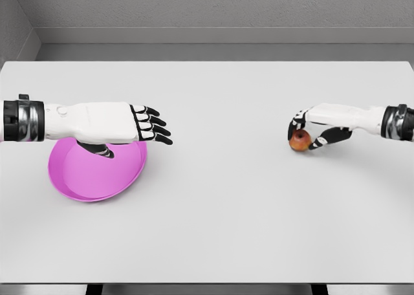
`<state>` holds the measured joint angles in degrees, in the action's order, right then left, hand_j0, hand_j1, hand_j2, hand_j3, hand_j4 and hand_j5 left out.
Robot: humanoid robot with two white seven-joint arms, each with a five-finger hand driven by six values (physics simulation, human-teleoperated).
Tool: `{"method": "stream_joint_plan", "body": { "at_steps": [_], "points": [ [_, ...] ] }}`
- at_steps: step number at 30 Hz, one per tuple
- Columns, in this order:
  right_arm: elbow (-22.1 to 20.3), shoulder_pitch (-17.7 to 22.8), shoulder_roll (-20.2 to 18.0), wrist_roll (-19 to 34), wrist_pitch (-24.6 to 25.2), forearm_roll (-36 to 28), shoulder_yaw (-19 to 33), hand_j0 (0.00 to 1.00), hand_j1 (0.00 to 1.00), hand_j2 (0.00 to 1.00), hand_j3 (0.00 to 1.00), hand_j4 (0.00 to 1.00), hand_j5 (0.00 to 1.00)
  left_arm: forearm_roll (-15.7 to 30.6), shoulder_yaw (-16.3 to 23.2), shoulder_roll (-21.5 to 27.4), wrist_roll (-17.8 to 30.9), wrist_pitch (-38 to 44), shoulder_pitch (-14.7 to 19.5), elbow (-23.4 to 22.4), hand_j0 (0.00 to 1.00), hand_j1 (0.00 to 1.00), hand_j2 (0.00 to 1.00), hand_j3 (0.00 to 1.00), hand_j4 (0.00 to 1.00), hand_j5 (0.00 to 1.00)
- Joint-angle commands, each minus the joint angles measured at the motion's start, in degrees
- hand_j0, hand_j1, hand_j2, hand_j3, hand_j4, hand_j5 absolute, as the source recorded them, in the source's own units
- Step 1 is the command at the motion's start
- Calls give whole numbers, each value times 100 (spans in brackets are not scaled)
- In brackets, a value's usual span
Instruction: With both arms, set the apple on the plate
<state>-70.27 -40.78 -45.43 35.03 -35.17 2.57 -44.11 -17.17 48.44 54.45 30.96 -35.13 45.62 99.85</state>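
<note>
Head view: pink plate [90, 178] lies nearest the camera, at about eight o'clock on the white surface [220, 211], resting flat. Left hand [123, 123] extends over the plate's far rim, palm down, fingers straight and spread, gripping nothing; thumb hangs below, above the plate. Apple [299, 140], red-brown, sits at about three o'clock, well apart from the plate. Right hand [314, 130] is curled around the apple, fingers wrapped around its far and left side, touching it. Whether the apple is lifted off the surface cannot be determined.
</note>
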Motion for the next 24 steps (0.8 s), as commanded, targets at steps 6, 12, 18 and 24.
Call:
{"method": "stream_joint_plan", "body": {
  "at_steps": [6, 12, 18, 24],
  "points": [
    [-2139, -448, 500, -3, 17, -55, -221, 47, 47, 47, 47, 47, 47, 30, -1, 4, -3, 13, 0, 0, 100, 100, 100, 100, 100, 100],
    [-849, -545, 34, -3, 17, -775, 456, 100, 100, 100, 100, 100, 100, 30, -10, 4, -3, 13, 0, 0, 100, 100, 100, 100, 100, 100],
    [-708, -106, -361, -3, 17, -740, 1291, 100, 100, 100, 100, 100, 100, 30, -10, 4, -3, 13, 0, 0, 100, 100, 100, 100, 100, 100],
    [-664, 264, -616, -3, 17, -731, 1651, 100, 100, 100, 100, 100, 100, 30, -1, 4, -3, 13, 0, 0, 100, 100, 100, 100, 100, 100]
  ]
}}
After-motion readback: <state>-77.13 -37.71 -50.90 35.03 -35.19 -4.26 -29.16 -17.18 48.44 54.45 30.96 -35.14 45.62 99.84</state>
